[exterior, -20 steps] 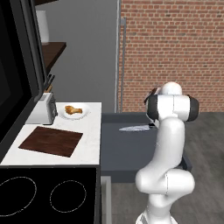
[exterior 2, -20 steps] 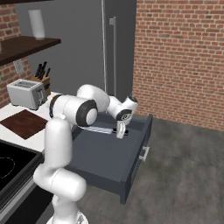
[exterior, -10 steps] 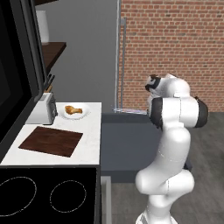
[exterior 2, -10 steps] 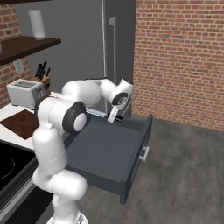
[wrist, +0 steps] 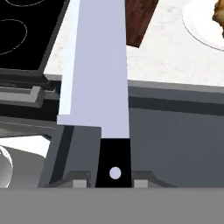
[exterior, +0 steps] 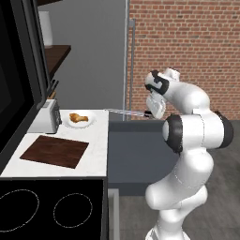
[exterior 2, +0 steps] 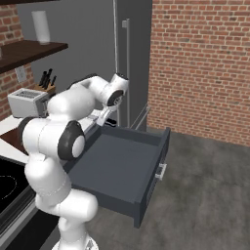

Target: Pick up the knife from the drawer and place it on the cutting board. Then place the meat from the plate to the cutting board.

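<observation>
My gripper (exterior: 149, 112) is shut on the black handle of the knife (exterior: 124, 111), which it holds level in the air above the open drawer (exterior: 136, 154). The silver blade points toward the counter's right edge. In the hand view the blade (wrist: 96, 65) runs up from the gripper (wrist: 113, 180) over the drawer's rim, toward a corner of the cutting board (wrist: 139, 22). The reddish-brown cutting board (exterior: 55, 151) lies bare on the white counter. Behind it stands the white plate (exterior: 80, 123) with the golden-brown meat (exterior: 78, 117) on it.
A silver toaster (exterior: 49, 117) stands left of the plate against the wall. The black stovetop (exterior: 47, 211) lies in front of the board. The drawer (exterior 2: 122, 166) juts far out into the floor space. A tall grey fridge (exterior 2: 132, 58) rises behind it.
The gripper has lifted the knife out of the drawer, risen, and swung it toward the counter. The drawer is now empty.
</observation>
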